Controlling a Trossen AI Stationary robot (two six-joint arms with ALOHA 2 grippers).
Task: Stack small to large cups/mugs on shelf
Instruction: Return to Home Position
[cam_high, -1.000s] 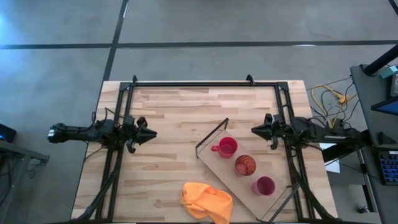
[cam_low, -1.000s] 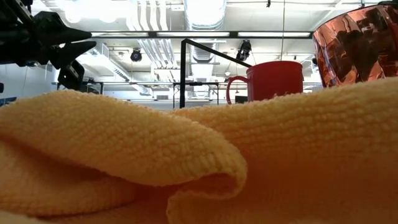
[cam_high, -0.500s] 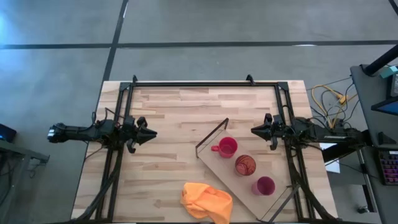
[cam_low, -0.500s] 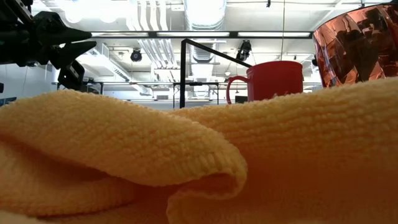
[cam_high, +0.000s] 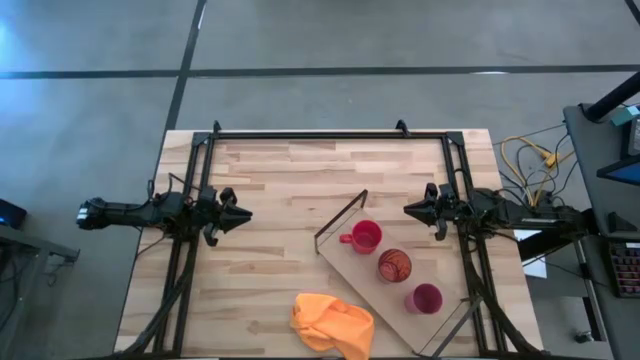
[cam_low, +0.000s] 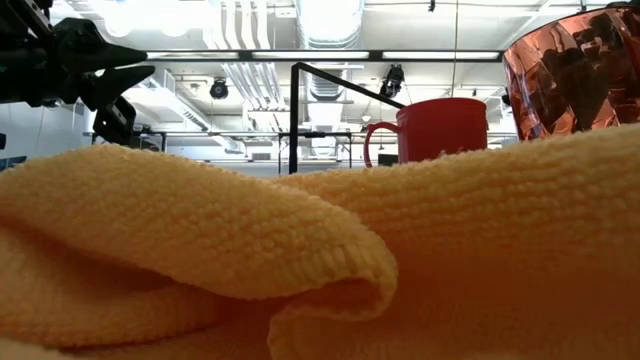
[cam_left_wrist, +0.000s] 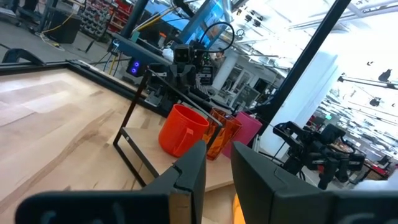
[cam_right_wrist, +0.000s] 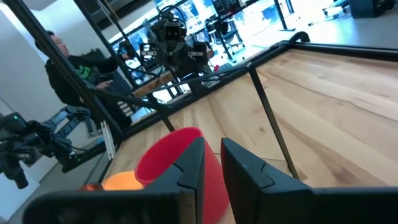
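High view: red mug (cam_high: 366, 236) on shelf (cam_high: 365, 271)

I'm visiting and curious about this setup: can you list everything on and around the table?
red mug: one, red, shelf's end nearest table centre.
tumbler: one, orange patterned, shelf's middle.
pink cup: one, magenta, shelf's other end.
shelf: one, light wood, black wire ends, table's right half.
cloth: one, yellow-orange, beside the shelf.
table: one, pale wood slats.
person: one, dark top, room beyond.
left claw: one, dark, over table's left side.
right claw: one, dark, over table's right side.
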